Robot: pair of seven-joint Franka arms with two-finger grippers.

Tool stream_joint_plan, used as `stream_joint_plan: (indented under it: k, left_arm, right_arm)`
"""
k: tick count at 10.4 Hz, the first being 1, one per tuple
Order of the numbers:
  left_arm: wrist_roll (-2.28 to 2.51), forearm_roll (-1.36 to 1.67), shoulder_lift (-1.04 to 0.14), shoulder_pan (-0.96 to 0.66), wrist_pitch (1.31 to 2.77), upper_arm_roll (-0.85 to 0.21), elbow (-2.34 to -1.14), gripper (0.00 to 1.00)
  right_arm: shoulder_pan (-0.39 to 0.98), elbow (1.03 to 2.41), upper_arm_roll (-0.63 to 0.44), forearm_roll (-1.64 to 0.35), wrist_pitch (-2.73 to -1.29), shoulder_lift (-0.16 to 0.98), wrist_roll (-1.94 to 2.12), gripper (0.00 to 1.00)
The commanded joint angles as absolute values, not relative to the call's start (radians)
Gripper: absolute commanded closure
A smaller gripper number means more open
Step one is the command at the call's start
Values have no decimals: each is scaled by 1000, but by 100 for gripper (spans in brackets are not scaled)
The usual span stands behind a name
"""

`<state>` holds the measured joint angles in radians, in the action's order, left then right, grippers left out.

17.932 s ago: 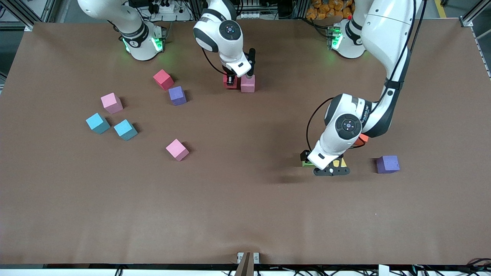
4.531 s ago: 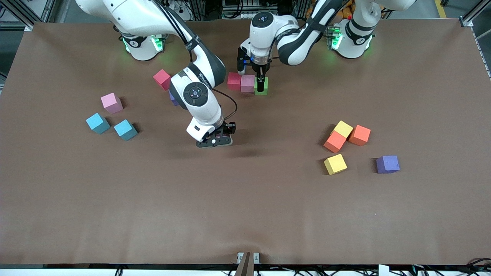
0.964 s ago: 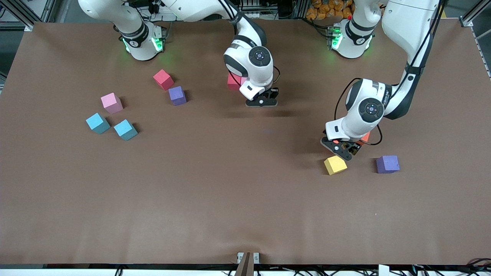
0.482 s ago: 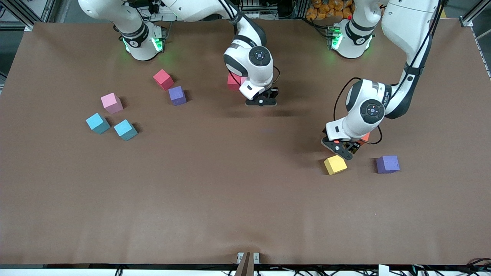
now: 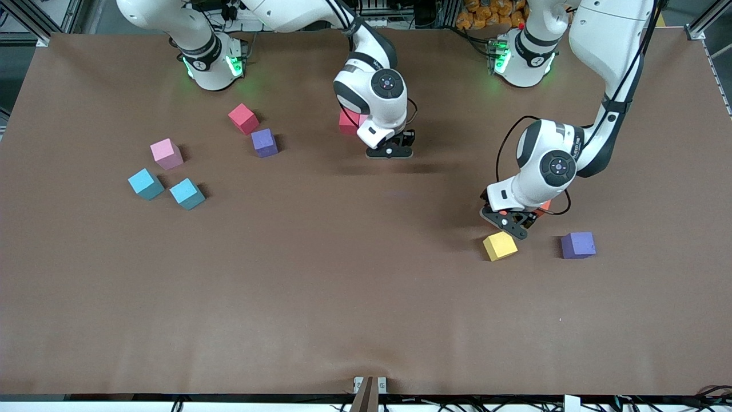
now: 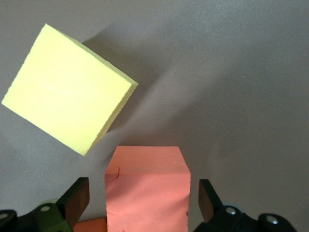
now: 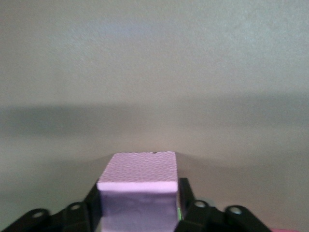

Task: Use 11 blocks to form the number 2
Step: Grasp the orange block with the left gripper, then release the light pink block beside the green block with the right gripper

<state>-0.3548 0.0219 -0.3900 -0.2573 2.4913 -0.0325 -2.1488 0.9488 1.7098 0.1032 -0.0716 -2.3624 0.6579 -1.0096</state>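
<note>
Two orange blocks matter: one [image 6: 147,188] sits squarely between the left gripper's [image 6: 145,203] wide-spread fingers. Right gripper [image 7: 137,205] brackets the pink block [image 7: 137,186]; grip uncertain.

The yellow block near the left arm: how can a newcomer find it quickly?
Start at the left gripper, low over the table near the left arm's end. The yellow block lies just nearer the camera. Its neighbour, the purple block, differs in colour.
</note>
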Motion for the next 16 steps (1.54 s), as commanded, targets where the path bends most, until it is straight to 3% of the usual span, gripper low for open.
stream_joint_plan:
  k: [1,9,11,14,16]
  left_arm:
    - [-388,74,-391,-253,2503,-32,-2154,0]
    - [-397,75,-385,-241,2499,-32,-2155,2]
    - [-397,75,-387,-239,2499,-32,-2160,6]
    - [-390,75,-391,-236,2499,-32,-2161,10]
    - [-384,75,-396,-236,2499,-34,-2160,17]
  right_arm:
    - [962,1726,98,-72,-2373,647,-1023,0]
    - [893,1724,98,-74,-2350,549,-1022,0]
    - [832,1749,98,-69,-2249,496,-1000,0]
    - [679,1942,98,-58,-2189,339,-740,0]
    - [582,1953,97,-25,-2056,305,-600,0]
